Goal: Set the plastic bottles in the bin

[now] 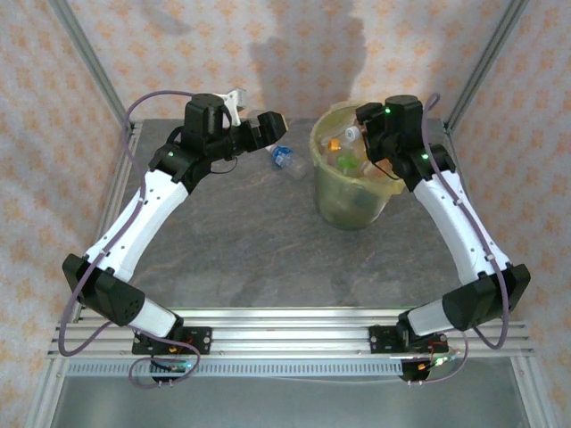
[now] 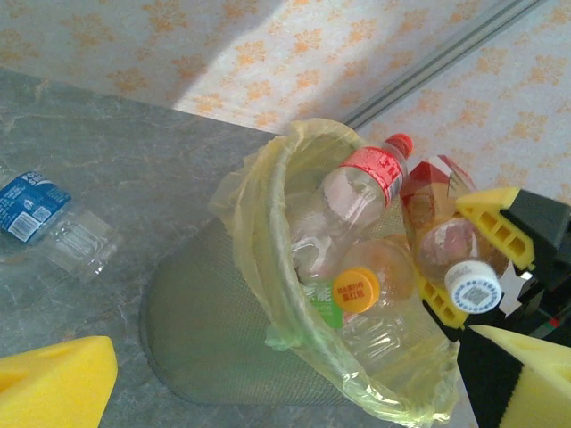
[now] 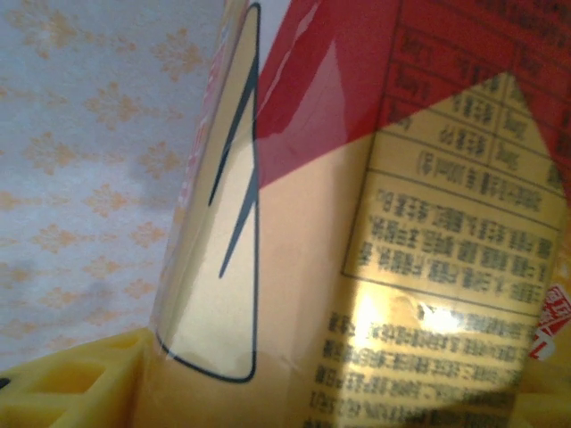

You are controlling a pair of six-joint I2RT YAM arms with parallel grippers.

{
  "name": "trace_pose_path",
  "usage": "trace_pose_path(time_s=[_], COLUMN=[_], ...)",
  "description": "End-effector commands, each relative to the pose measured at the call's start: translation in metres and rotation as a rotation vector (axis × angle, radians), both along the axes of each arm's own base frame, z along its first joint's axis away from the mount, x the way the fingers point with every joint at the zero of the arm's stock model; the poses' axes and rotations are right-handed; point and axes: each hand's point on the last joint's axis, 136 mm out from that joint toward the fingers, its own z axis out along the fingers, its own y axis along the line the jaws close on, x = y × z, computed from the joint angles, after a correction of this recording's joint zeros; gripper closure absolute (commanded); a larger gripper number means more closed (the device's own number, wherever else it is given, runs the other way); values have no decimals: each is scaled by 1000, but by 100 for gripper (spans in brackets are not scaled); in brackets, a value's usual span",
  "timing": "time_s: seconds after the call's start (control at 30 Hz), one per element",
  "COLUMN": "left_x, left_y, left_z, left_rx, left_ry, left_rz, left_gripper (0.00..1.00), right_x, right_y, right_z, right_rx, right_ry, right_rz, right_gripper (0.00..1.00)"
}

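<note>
The yellow-green bin (image 1: pixel 350 198) with its yellowish bag stands at the back right and holds several plastic bottles, among them a red-labelled one (image 2: pixel 368 178) and an orange-capped one (image 2: pixel 357 290). My right gripper (image 1: pixel 368 127) hangs over the bin's rim, its yellow fingers (image 2: pixel 496 225) shut on a red-and-gold-labelled bottle (image 3: pixel 401 223) with a white cap (image 2: pixel 473 287). A crushed blue-labelled bottle (image 1: pixel 287 159) lies on the table left of the bin. My left gripper (image 1: pixel 268 132) is open just left of that bottle, with nothing between its foam pads (image 2: pixel 53 383).
The grey table (image 1: pixel 250 241) ends at a patterned wall behind. Metal frame posts (image 1: pixel 482 62) rise at the back corners. Both arms reach from the rail (image 1: pixel 285 343) at the near edge.
</note>
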Motion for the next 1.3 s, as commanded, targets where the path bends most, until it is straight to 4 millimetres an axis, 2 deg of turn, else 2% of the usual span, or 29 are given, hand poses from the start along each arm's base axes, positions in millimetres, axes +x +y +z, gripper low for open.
trace_pose_path(time_s=[0.0,0.1,0.23,0.4,0.57,0.77,0.87,0.93,0.97,1.13,1.27], left_x=[0,0,1,2,3,2,3,3,3,3,4], left_y=[8,8,7,6,5,5,5,5,5,4,2], left_z=[3,3,2,-1,1,4,3,2,2,0,-1], left_rx=[21,19,15,11,1,-1,-3,-2,-1,-2,-8], left_ry=[-18,-17,-13,-4,-5,-11,-6,-3,-1,8,14], left_rz=[24,25,24,25,21,21,21,22,22,20,18], left_gripper=[0,0,0,0,0,0,0,0,0,0,0], right_x=[6,3,-11,-32,-52,-57,-61,-63,-72,-91,-93], right_y=[10,9,6,3,-16,-10,-4,0,-2,-4,0], right_z=[-4,-11,-11,-6,7,18,14,3,9,4,-9], right_rx=[65,80,101,129,83,137,179,198,208,180,176], right_ry=[16,37,48,39,1,-18,-12,12,-7,21,67], right_rz=[33,34,38,48,-7,20,22,11,4,-25,-27], right_gripper=[33,32,30,31,31,31,31,31,31,30,29])
